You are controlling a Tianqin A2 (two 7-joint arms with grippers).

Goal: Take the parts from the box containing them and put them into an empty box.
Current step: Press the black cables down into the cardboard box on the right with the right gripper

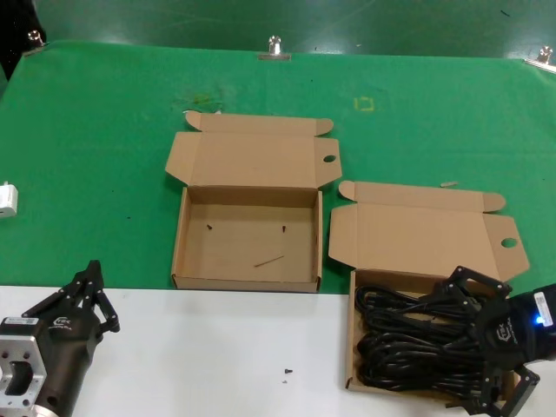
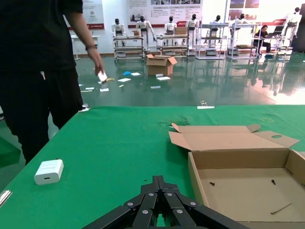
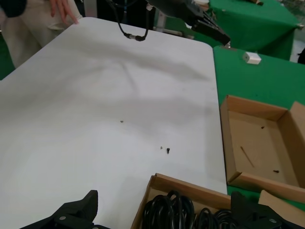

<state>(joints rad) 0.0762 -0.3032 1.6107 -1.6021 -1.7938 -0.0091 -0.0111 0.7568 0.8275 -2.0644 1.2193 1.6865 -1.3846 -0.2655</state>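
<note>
R gripper (image 1: pixel 486 347) wide open, over cables (image 1: pixel 408 343)

We see a white plug adapter (image 1: pixel 7 200) on the green mat (image 1: pixel 104 130), ahead of the left gripper (image 1: pixel 97 291) and out to its left; a tiny dark screw (image 1: pixel 287 372) lies on the white tabletop (image 1: pixel 217 347), between that pincer and the right gripper (image 1: pixel 476 347); far ahead of both, a metal clip (image 1: pixel 274 48) sits at the mat's far edge, a yellow square mark (image 1: pixel 363 104) near it; beyond the left pincer, past the table, a person in black (image 2: pixel 43 62) stands beside the mat, and an open carton (image 2: pixel 159 64) rests on the floor.
</note>
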